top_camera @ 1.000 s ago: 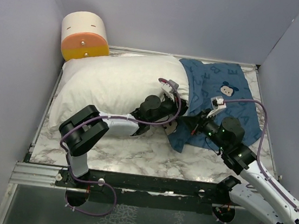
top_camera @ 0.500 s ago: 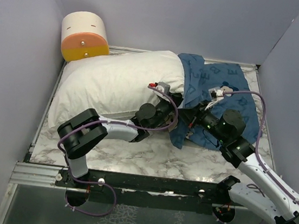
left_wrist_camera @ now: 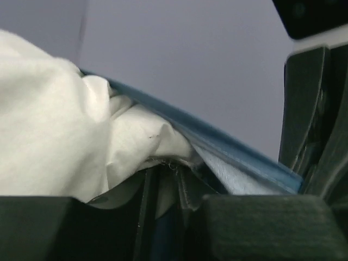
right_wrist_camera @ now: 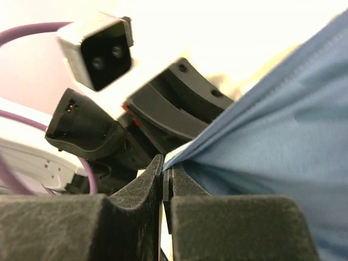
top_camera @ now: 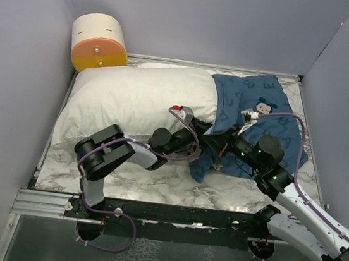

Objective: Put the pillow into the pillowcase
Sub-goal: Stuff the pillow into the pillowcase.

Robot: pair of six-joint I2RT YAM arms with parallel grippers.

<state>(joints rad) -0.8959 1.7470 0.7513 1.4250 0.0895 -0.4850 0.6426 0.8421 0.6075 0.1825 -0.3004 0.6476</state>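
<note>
Left hand (top_camera: 203, 148) lower, beside pillowcase (top_camera: 229, 96)

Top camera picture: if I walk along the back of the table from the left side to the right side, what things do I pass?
Cream and orange drum → pillow → pillowcase

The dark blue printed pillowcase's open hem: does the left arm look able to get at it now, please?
Probably yes: the left claw sits right at the pillowcase hem, beside the plump white pillow, nothing between.
</note>
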